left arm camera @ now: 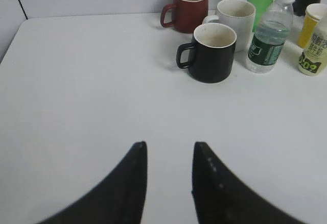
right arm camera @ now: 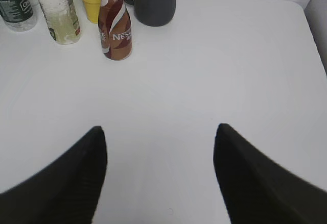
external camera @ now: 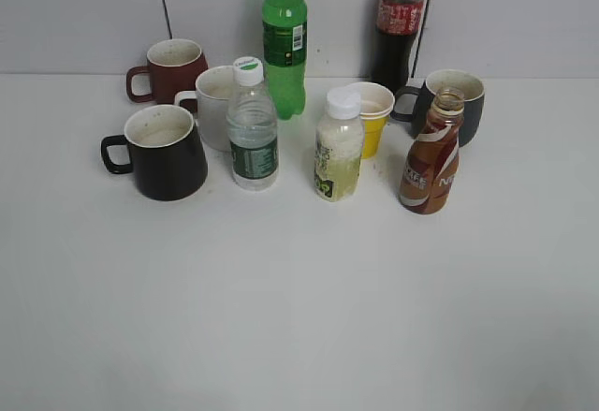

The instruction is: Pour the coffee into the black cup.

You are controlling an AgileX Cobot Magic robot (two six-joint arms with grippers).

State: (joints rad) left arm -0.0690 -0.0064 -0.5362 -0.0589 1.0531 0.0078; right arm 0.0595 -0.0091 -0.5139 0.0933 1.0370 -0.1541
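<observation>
The coffee bottle [external camera: 430, 156] stands upright and uncapped at the right of the table; it also shows in the right wrist view [right arm camera: 114, 26]. The black cup [external camera: 166, 153] stands at the left, handle to the left, whitish inside; it also shows in the left wrist view [left arm camera: 212, 52]. My left gripper [left arm camera: 169, 145] is open and empty, well short of the black cup. My right gripper [right arm camera: 159, 128] is wide open and empty, well short of the coffee bottle. Neither gripper shows in the exterior view.
A maroon mug [external camera: 173, 69], a white mug [external camera: 217, 102], a water bottle [external camera: 252, 130], a green bottle [external camera: 284, 41], a pale drink bottle [external camera: 339, 149], a yellow cup [external camera: 372, 116], a cola bottle [external camera: 398, 27] and a dark grey mug [external camera: 451, 102] stand nearby. White table [external camera: 299, 308].
</observation>
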